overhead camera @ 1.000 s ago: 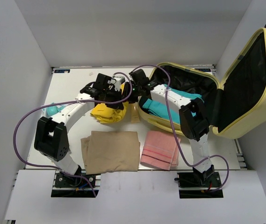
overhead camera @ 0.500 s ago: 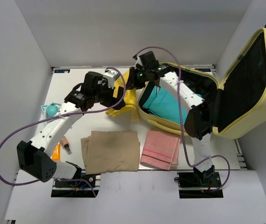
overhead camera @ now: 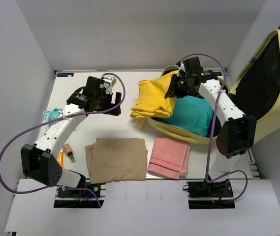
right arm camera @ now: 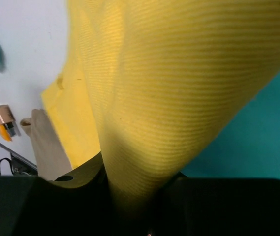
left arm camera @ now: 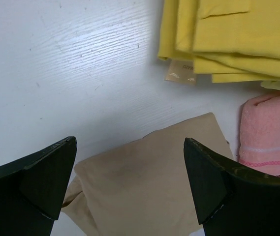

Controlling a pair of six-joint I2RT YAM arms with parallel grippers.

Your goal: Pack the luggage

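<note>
The luggage (overhead camera: 178, 132) lies open at the right of the table (overhead camera: 130, 81), with a teal garment (overhead camera: 195, 114) laid inside. A yellow garment (overhead camera: 152, 98), draped over its left rim, is pinched in the closed right end effector (overhead camera: 171, 92). The left end effector (left arm camera: 130, 187) is spread wide and empty. The garment probably needs to be drawn fully inside next, then released.

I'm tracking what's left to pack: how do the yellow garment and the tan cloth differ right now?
The yellow garment is gripped by the right gripper and draped over the rim of the luggage; the tan cloth lies untouched on the table. The yellow garment hangs bunched, while the tan cloth is flat and squared. Both are folded fabric, neither fully inside.
</note>
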